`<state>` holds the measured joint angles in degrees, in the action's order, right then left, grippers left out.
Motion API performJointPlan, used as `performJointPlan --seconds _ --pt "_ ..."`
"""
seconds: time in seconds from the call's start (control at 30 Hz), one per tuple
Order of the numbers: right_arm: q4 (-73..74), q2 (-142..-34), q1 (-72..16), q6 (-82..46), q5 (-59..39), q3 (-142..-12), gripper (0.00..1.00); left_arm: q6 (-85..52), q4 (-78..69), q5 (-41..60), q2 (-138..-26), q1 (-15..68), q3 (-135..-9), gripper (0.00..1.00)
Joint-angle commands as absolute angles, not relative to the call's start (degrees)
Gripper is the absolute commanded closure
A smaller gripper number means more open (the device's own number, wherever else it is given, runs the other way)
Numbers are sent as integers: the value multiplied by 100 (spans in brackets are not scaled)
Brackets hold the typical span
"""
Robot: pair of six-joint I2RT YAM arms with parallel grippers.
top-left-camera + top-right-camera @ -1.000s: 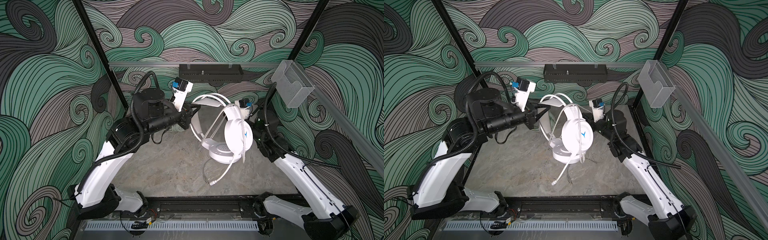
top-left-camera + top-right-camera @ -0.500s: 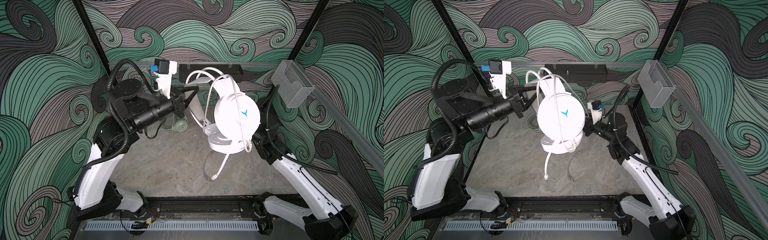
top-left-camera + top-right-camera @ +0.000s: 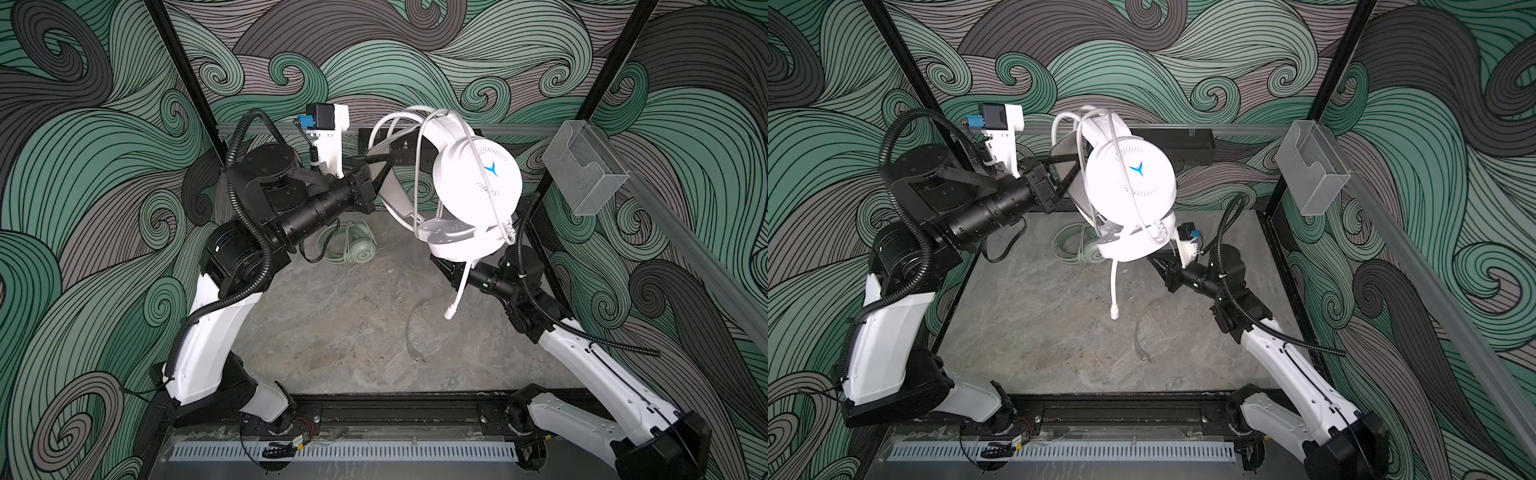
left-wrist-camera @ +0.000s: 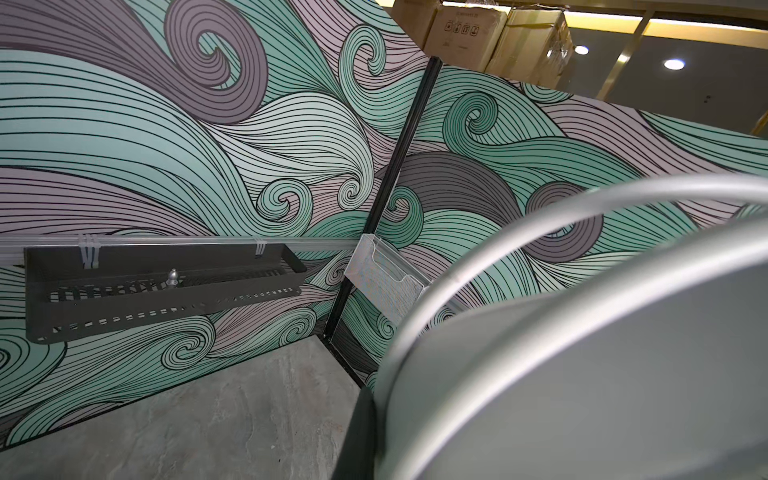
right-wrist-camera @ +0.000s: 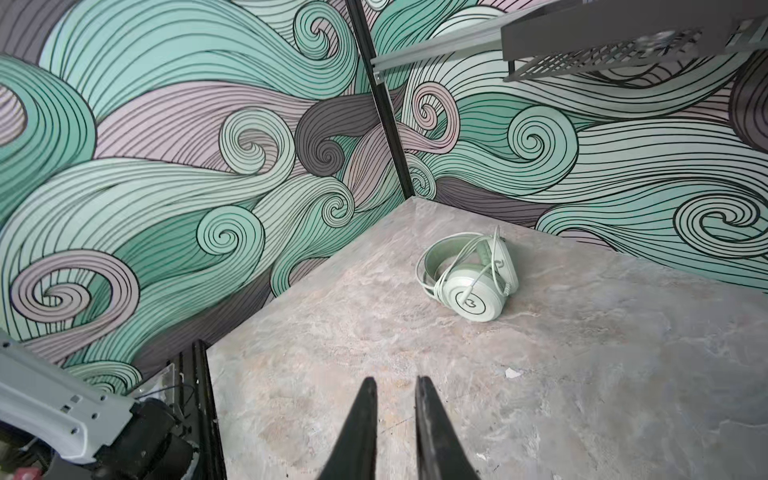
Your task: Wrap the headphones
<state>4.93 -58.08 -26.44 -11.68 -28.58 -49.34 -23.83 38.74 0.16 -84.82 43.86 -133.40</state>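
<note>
The white headphones (image 3: pixel 478 183) (image 3: pixel 1129 183), with a blue mark on the earcup, hang high above the table. My left gripper (image 3: pixel 390 161) (image 3: pixel 1076 164) is shut on their headband. In the left wrist view the headphones (image 4: pixel 582 374) fill the frame beside one dark finger (image 4: pixel 357 440). Their cable is looped round the headset and its plug (image 3: pixel 451 311) (image 3: pixel 1113 313) dangles free. My right gripper (image 3: pixel 1156 262) (image 5: pixel 395 380) sits low under the earcups, jaws slightly open and empty. The mint green headphones (image 3: pixel 359 249) (image 5: pixel 473 286) lie on the table at the back.
A black perforated shelf (image 3: pixel 1183 141) (image 4: pixel 158 286) hangs on the back wall. A clear plastic holder (image 3: pixel 586 166) (image 3: pixel 1312 166) sticks out from the right rail. A thin clear strand (image 3: pixel 411 332) lies on the grey stone tabletop (image 3: pixel 332 332).
My left arm lifted the white headphones upward and turned them. My right gripper came off them, dropped beneath the earcups and stands slightly open.
</note>
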Motion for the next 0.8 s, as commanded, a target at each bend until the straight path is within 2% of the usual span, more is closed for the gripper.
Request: performJointPlan --seconds 0.0,0.17,0.3,0.47,0.63,0.77 --pt "507 -5616 -2698 -1170 -2942 -4799 87 -2962 3586 -285 -8422 4267 -13563 100" --pt "345 -5397 -2723 -1148 -2982 -4557 89 -3137 3346 -817 -8258 4197 -13269 100" --pt "87 -5230 -2774 -1046 -2962 -4494 96 -3314 3377 -1391 -8197 4119 -13154 100" --pt "-21 -5065 -2816 -1081 -2949 -4329 100 -3672 3192 -1964 -8191 4005 -12858 100" --pt "-525 -5109 -2983 -817 -2613 -4447 100 -3979 3098 -2616 -8063 3942 -12795 100" --pt "-1054 -5261 -3263 -607 -1933 -4619 100 -4416 3060 -2739 -8390 3831 -12965 100"
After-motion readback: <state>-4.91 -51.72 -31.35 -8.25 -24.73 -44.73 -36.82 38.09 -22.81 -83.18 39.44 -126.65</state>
